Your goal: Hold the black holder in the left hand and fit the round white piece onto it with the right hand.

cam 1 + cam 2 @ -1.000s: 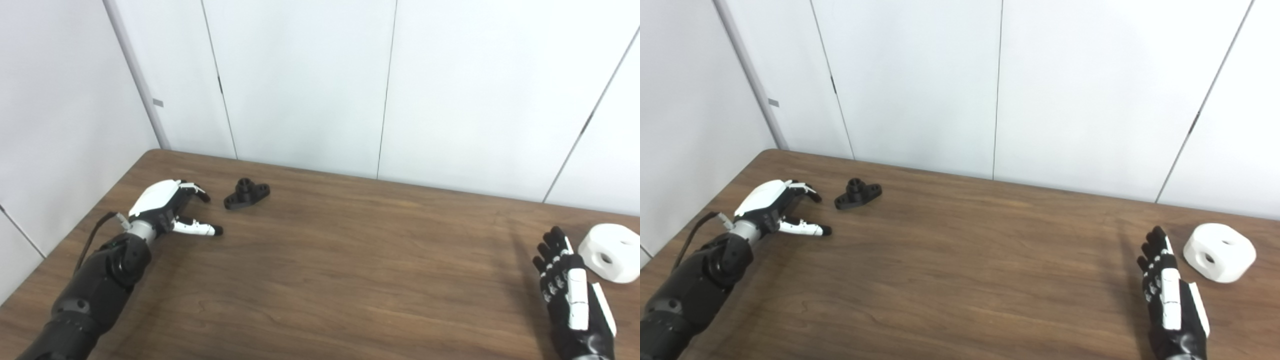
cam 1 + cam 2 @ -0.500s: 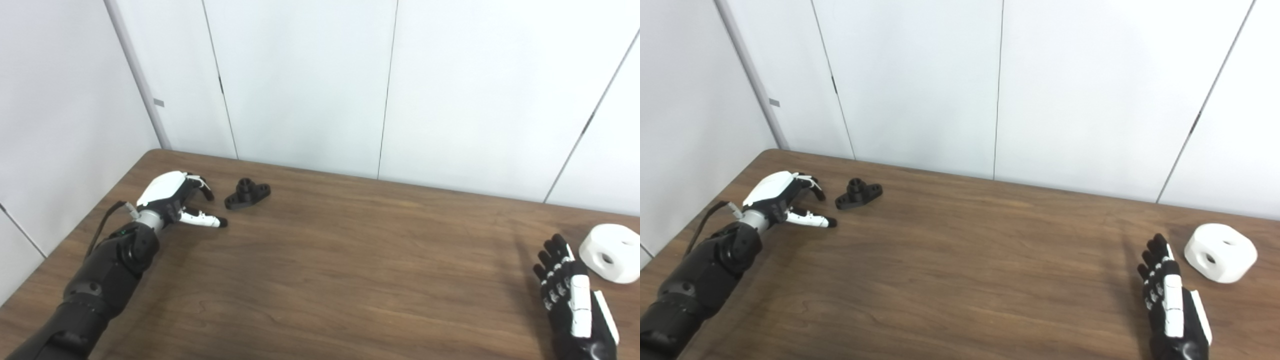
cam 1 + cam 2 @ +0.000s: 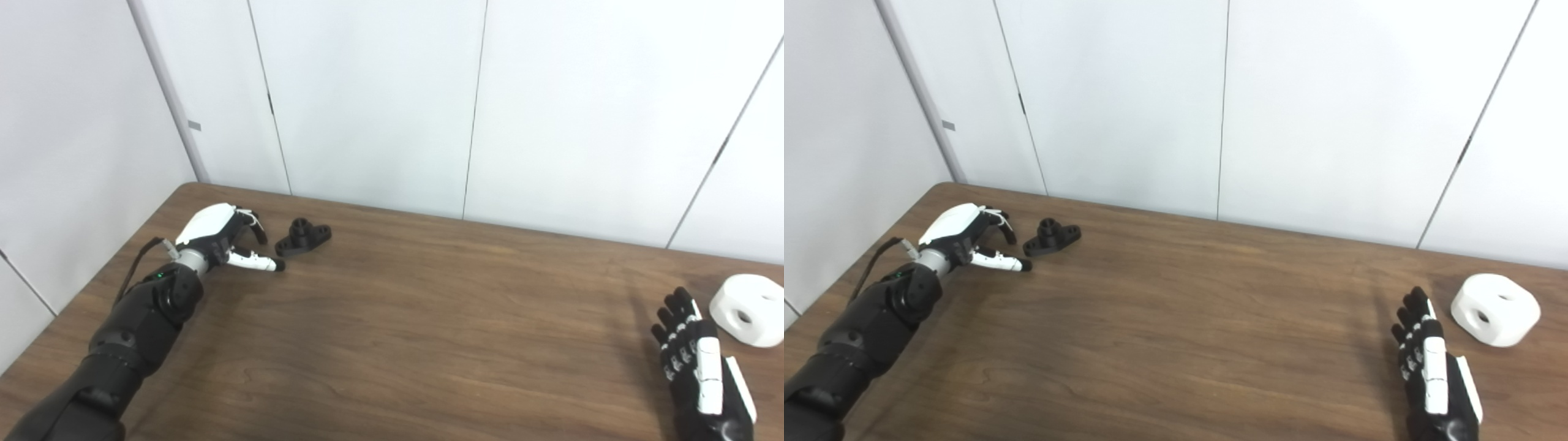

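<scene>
Black holder (image 3: 302,236) lies on table (image 3: 392,343), just beside open left hand (image 3: 215,236)

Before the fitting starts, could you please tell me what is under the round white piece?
The round white piece rests directly on the bare brown table, apart from the right robot hand. Its underside is covered, so anything beneath it cannot be seen.

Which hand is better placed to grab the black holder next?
Left. The left hand is open right beside the black holder at the table's far-left end. The right hand sits at the opposite end, by the round white piece.
</scene>
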{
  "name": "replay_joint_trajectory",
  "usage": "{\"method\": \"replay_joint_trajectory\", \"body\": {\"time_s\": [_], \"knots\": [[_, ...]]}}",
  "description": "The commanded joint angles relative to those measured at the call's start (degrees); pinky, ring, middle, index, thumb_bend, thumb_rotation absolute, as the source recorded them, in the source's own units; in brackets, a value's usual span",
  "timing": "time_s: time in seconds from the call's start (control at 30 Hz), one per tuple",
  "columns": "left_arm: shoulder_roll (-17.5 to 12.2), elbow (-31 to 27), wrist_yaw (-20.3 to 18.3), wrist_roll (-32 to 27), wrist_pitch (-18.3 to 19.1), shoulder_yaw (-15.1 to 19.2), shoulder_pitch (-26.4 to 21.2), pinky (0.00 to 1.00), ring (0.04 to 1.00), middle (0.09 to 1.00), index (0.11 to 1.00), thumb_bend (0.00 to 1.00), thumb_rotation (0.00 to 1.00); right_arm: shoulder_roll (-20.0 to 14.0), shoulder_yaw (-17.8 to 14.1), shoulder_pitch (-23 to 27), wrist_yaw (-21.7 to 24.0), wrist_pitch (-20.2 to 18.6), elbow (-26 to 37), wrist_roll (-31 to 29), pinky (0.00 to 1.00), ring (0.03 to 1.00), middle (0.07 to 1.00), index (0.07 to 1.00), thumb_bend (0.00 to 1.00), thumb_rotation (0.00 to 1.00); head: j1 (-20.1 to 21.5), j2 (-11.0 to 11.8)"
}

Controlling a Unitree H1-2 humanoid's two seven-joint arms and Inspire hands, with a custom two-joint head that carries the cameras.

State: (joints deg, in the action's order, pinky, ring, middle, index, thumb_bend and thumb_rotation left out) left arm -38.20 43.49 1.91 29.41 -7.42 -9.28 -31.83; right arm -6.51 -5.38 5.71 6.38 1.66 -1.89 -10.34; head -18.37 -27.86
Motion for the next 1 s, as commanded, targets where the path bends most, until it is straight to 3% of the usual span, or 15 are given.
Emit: {"method": "replay_joint_trajectory", "body": {"time_s": [0.0,0.17,0.33,0.47,0.97], "knots": [[0.2,0.0,0.1,0.1,-1.1,-0.7,-2.3,1.0,0.974,0.888,0.732,0.96,0.41,0.2,0.0,1.3,-0.3,1.0,1.9,0.0,1.0,1.0,1.0,1.0,0.37,1.0,0.2,0.0],[0.5,-0.2,0.4,0.1,-1.2,-1.2,-2.8,1.0,0.975,0.888,0.747,0.96,0.4,0.4,0.2,1.0,-0.3,1.3,2.2,0.7,1.0,1.0,1.0,1.0,0.38,1.0,0.3,0.0],[0.9,-0.6,0.7,-0.1,-1.3,-1.3,-3.1,1.0,0.981,0.901,0.863,1.0,0.39,0.7,-0.2,1.0,-0.6,0.8,2.7,0.5,1.0,1.0,1.0,1.0,0.37,1.0,0.5,0.1],[1.1,-0.9,0.3,-0.3,-0.7,-1.2,-2.9,1.0,0.992,0.915,0.906,1.0,0.37,0.5,-0.1,1.0,-0.4,0.9,2.9,0.8,1.0,1.0,1.0,1.0,0.36,1.0,0.4,-0.1],[1.5,0.2,0.6,0.0,-1.6,-2.0,-3.3,1.0,0.982,0.909,0.861,1.0,0.33,0.8,-0.1,1.0,-0.5,0.9,2.8,0.9,1.0,1.0,1.0,1.0,0.37,1.0,0.7,-0.1]]}}
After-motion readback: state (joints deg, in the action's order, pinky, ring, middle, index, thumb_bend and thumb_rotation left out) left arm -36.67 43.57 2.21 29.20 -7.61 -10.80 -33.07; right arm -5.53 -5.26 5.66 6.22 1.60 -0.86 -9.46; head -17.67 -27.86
